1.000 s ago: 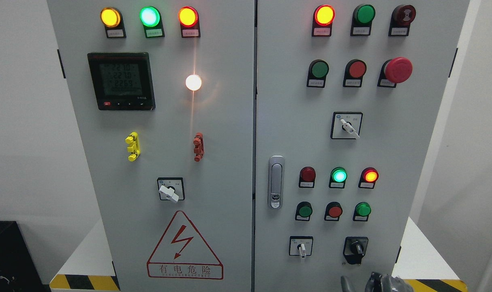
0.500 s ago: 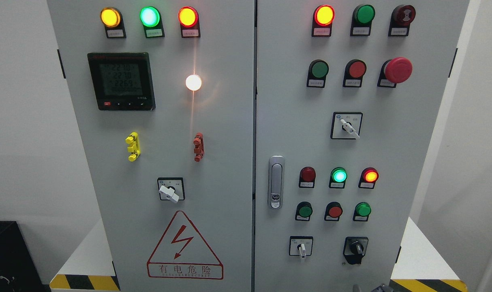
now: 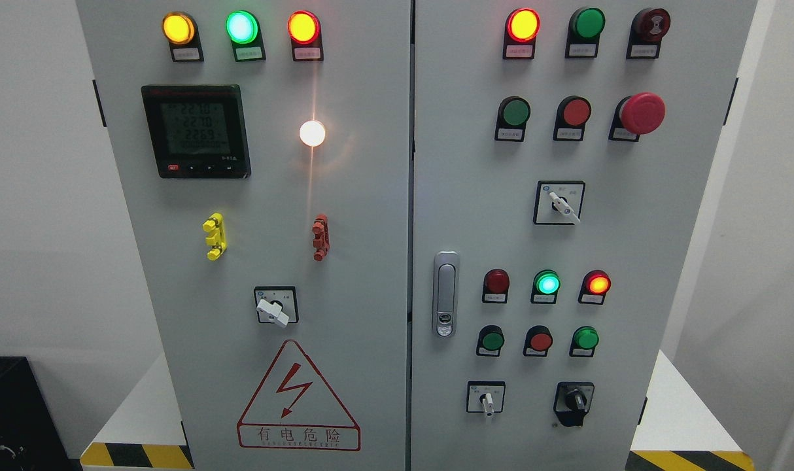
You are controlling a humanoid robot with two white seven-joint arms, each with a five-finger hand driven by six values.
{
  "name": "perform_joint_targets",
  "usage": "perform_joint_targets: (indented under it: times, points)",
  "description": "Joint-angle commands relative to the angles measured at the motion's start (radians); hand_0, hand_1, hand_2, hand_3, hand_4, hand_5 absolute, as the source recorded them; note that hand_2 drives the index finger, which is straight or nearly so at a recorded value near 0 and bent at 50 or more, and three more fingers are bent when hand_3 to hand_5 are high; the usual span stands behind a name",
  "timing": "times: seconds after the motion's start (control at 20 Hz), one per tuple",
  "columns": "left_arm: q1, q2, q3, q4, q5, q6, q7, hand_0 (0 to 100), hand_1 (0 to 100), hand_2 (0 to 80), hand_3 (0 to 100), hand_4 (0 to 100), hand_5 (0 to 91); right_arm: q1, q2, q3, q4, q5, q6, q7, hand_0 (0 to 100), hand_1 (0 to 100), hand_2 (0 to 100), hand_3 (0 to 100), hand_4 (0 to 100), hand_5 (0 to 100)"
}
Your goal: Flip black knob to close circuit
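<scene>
I saw the grey electrical cabinet [image 3: 371, 196] filling my view, its digital meter [image 3: 195, 131] lit on the left door. The black knob [image 3: 574, 397] sat at the right door's lower right, beside a white selector switch [image 3: 486, 402]. Neither hand showed, so I couldn't tell their state.
</scene>
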State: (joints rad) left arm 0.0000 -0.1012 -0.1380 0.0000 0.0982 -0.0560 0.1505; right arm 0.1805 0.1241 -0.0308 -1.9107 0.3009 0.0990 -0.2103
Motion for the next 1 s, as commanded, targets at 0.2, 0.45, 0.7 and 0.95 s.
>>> perform_joint_targets:
  times: [0.2,0.45,0.7,0.95]
  points:
    - [0.023,0.000,0.000,-0.029,0.000,-0.001,0.000,12,56,0.0,0,0,0.0,0.088,-0.004,0.100,-0.097,-0.265,-0.105,0.017,0,11,22,39,37,28]
    - [0.021,0.000,0.000,-0.029,0.000,-0.001,0.000,12,56,0.0,0,0,0.0,0.120,-0.006,0.094,-0.094,-0.336,-0.170,0.129,0,7,11,23,20,11]
    - [0.023,0.000,0.000,-0.029,0.000,-0.001,0.000,12,56,0.0,0,0,0.0,0.126,-0.006,0.094,-0.093,-0.364,-0.209,0.169,0,4,3,14,10,1]
    - [0.023,0.000,0.000,-0.029,0.000,-0.001,0.000,12,56,0.0,0,0,0.0,0.132,-0.006,0.092,-0.091,-0.391,-0.225,0.196,0,3,0,9,5,0]
